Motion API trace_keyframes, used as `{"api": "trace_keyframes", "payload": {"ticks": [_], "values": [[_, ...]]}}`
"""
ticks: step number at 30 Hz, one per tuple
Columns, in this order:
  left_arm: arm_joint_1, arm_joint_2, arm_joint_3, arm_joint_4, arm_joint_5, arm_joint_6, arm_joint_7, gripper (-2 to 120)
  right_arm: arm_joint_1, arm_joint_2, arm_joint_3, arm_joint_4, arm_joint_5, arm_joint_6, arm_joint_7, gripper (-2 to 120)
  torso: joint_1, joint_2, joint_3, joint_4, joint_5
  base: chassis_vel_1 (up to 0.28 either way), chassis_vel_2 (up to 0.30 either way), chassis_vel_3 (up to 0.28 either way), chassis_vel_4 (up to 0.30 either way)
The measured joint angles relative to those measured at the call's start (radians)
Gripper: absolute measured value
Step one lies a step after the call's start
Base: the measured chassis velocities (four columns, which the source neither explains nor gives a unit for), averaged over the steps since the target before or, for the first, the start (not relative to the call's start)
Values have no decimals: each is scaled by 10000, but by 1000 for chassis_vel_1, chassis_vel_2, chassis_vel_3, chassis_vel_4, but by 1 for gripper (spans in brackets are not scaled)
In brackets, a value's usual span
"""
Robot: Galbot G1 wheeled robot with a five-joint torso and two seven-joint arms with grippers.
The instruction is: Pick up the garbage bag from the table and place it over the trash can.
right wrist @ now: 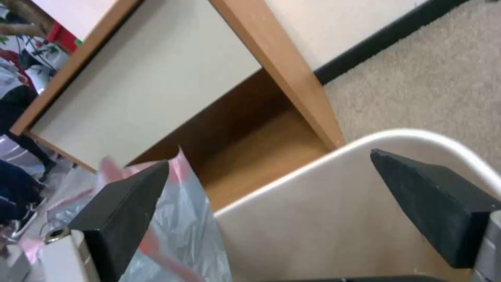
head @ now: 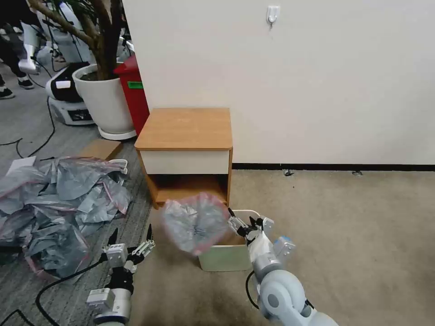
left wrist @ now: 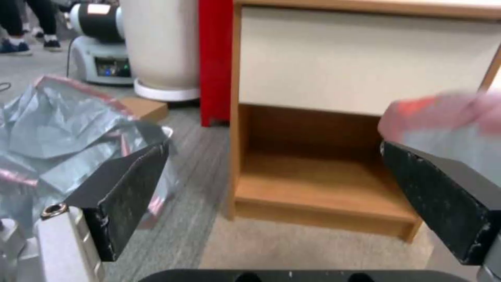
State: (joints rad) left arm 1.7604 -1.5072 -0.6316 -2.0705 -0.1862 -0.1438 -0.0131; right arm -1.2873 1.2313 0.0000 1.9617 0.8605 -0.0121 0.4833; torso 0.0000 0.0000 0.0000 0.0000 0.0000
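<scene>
Fig.: bag transfer, posns given rel. to the trash can.

Trash can [head: 225, 259]: cream bin on carpet, directly in front of the table [head: 183, 129]; rim open, not yet lined.

Garbage bag [head: 195, 222]: off the table; spread in the air over the can's left rim and front-left corner, pink edge band around its rim. Judged part-way to the mouth, not seated around the rim.

R gripper [head: 241, 221]: above the can's mouth, towards its back edge, bag just to its left. In the wrist view the jaws stand wide apart with nothing clamped between; the bag lies against the outer side of one finger [right wrist: 123, 203]. Whether the film hangs off that finger: cannot tell. Prob. reason for posn: carries the bag's opening in over the can.

L gripper [head: 131, 231]: raised, well left of the can, clear of the floor; jaws spread, empty. Judged waiting to take the bag's free edge.

Can contents: inner wall bare in the part seen from the R wrist; no liner or rubbish visible there.

Table contents: top bare, drawer front closed, shelf recess behind the can holds nothing.

Heap of bags [head: 59, 203]: on the floor far left of the can; not the task's bag.

Risk (judgement): thin film unclamped, may slide off outside the can's left wall.
</scene>
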Motion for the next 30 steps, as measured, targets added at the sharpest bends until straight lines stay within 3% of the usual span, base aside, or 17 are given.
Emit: {"api": "trace_keyframes", "payload": {"ticks": [4,8,10,11,13,14,17,22,25,30], "values": [[112,157,-33,-423,-361,-1,155,100,-32,-88,126,226,-10,0,33,99,0,0,0,0,0,0,0,0,0],[321,456,-83,-1200,-1515,197,480,100,-56,-157,352,507,-20,-7,127,99,0,0,0,0,0,0,0,0,0],[440,655,18,-2044,-3459,640,918,100,-163,-215,590,704,-46,-9,159,99,0,0,0,1,1,0,0,0,0],[440,655,18,-2044,-3459,640,918,100,-163,-215,590,704,-46,-9,159,99,0,0,0,1,1,0,0,0,0],[412,761,181,-2719,-5226,1261,1452,100,-453,-297,875,1085,-48,-10,170,99,0,0,0,1,2,0,0,0,0],[412,761,181,-2719,-5226,1261,1452,100,-453,-297,875,1085,-48,-10,170,99,0,0,0,1,2,0,0,0,0],[62,824,690,-3100,-6692,2257,1712,100,-1070,-449,1405,1755,-67,-46,173,99,0,0,-1,1,3,0,0,0,0],[-446,826,1377,-2748,-6940,2755,1638,100,-1845,-517,2063,2387,-186,-80,172,99,-1,0,-1,-2,-1,0,0,0,0],[-956,826,1999,-1981,-6374,3039,1071,100,-2817,-427,2754,2886,-460,-67,111,99,0,0,-1,0,1,0,0,0,0],[-1321,870,2375,-1421,-5649,3517,212,100,-3555,-182,3229,3164,-789,-13,-78,99,0,1,-1,-2,0,0,0,0,0]]}}
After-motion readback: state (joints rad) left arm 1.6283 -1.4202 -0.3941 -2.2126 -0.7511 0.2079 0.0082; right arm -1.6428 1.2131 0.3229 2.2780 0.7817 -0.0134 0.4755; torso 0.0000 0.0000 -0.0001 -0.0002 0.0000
